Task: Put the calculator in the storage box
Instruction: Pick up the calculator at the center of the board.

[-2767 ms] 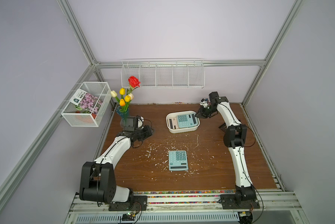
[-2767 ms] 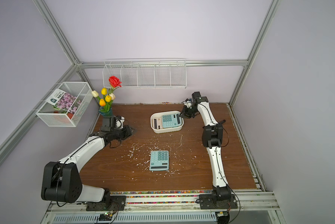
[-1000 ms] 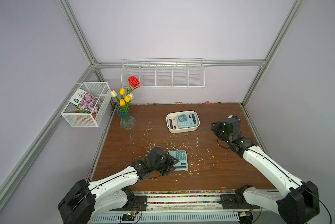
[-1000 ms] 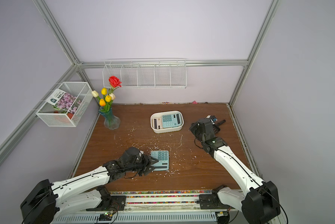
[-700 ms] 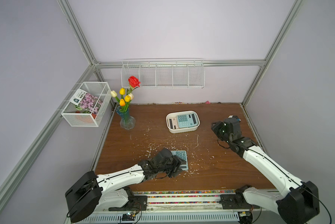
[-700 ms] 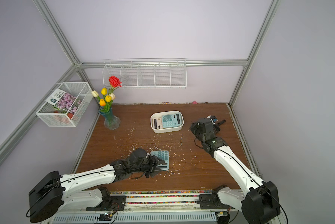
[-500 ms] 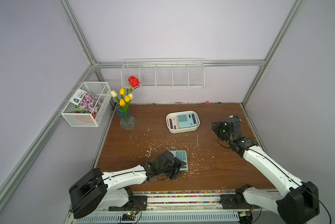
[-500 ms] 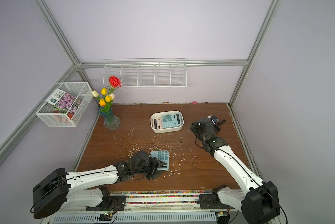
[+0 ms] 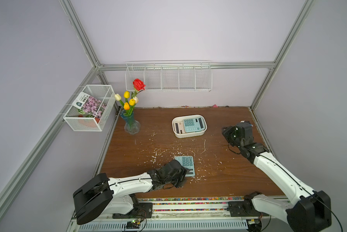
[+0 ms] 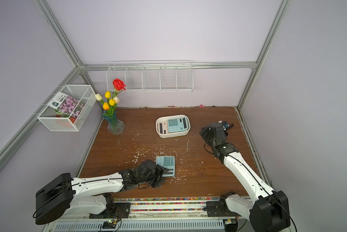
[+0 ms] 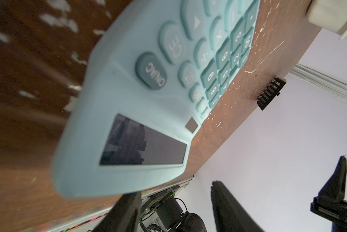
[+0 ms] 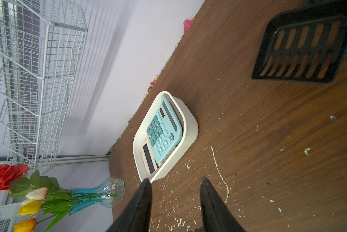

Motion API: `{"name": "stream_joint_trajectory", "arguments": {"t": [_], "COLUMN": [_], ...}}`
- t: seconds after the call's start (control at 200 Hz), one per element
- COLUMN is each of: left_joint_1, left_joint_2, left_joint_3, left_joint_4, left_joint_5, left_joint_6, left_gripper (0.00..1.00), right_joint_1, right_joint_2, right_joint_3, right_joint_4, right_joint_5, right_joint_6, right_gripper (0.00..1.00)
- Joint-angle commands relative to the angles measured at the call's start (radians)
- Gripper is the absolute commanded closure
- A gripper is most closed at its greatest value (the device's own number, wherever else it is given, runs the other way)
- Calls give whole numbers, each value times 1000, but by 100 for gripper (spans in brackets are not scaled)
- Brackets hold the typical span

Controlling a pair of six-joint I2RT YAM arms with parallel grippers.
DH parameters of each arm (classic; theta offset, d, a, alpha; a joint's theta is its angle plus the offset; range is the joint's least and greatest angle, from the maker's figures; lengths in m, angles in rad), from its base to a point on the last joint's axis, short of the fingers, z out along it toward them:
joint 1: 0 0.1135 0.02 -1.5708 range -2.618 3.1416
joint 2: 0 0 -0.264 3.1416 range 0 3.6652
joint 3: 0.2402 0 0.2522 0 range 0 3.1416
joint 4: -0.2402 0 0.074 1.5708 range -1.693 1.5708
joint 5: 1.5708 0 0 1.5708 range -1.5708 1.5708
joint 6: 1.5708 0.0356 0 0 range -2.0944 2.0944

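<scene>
Left claw set half-wide at display end of calculator, nothing gripped: thin edge probably aimed for. Right claw parted, empty, clear of storage box.

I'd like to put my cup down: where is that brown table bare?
The table is bare between the vase and the storage box. Crowded: the front, with the left gripper at the loose calculator among white scraps.
</scene>
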Motion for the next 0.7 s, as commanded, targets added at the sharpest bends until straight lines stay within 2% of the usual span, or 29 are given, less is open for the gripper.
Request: {"name": "stream_joint_trajectory", "arguments": {"t": [0.0,0.695], "left_joint_1": [-3,11], "left_joint_2": [33,26], "left_joint_3": [18,44], "left_joint_4": [0,-64], "left_joint_5": [-25,-108], "left_joint_6": [-13,-2], "left_gripper": [41,45], "right_joint_1": [-9,-39], "right_joint_2": [-17,14], "right_joint_3": [-20,-8], "right_joint_4": [14,26], "right_joint_5": [-10,-43], "right_joint_6": [9,0], "right_gripper": [57,57]}}
